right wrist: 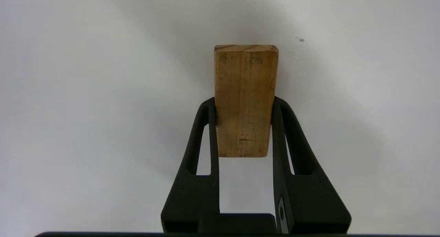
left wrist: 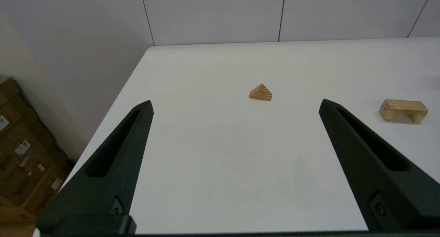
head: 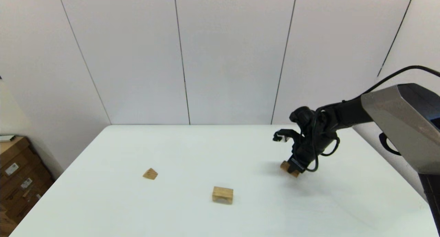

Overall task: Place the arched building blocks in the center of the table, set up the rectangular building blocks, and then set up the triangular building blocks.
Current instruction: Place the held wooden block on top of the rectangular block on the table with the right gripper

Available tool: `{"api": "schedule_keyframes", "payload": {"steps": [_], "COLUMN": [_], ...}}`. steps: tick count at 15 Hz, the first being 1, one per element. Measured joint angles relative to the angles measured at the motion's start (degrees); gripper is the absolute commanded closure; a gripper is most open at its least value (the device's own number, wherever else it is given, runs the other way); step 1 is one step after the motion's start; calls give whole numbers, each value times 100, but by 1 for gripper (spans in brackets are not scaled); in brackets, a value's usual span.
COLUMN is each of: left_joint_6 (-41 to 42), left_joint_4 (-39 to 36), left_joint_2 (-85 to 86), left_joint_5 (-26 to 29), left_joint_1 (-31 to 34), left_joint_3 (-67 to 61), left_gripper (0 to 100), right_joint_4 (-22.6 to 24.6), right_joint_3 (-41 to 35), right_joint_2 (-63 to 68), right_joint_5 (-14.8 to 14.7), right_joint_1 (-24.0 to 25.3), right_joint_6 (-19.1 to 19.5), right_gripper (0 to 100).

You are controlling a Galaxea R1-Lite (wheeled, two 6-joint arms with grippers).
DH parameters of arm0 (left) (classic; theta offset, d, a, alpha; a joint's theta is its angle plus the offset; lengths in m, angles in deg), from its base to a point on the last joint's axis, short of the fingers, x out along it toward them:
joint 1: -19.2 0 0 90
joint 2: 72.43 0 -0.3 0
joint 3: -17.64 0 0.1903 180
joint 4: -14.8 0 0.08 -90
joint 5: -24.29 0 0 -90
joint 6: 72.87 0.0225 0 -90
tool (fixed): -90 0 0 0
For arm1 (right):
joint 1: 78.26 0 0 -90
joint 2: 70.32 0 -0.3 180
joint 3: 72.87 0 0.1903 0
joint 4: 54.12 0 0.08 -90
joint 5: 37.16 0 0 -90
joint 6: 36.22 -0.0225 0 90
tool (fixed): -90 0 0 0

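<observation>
Clamping the cuboid (right wrist: pixel 244 99) by its long sides, the right gripper (right wrist: pixel 244 108) hangs low over the table (head: pixel 192 151). Step two seems underway; next, carry it to the arch (head: pixel 222 194), well leftward. Beyond sits the wedge (head: pixel 150 173). The left gripper (left wrist: pixel 235 108) idles, spread wide.

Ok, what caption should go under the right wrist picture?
Right pincer shut on the rectangular block, over the white table.
</observation>
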Motion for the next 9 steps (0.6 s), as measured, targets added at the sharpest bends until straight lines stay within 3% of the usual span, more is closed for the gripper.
{"api": "schedule_keyframes", "payload": {"steps": [4, 9], "left_joint_6": [0, -22], "left_joint_4": [2, 0], "left_joint_2": [0, 0], "left_joint_5": [0, -2], "left_joint_1": [0, -2], "left_joint_3": [0, 0], "left_gripper": [0, 0], "right_joint_4": [-236, -998], "right_joint_3": [-35, -39], "right_joint_2": [-711, -1499], "right_joint_5": [55, 85], "right_joint_1": [168, 985], "right_joint_6": [2, 140], "right_gripper": [100, 100]}}
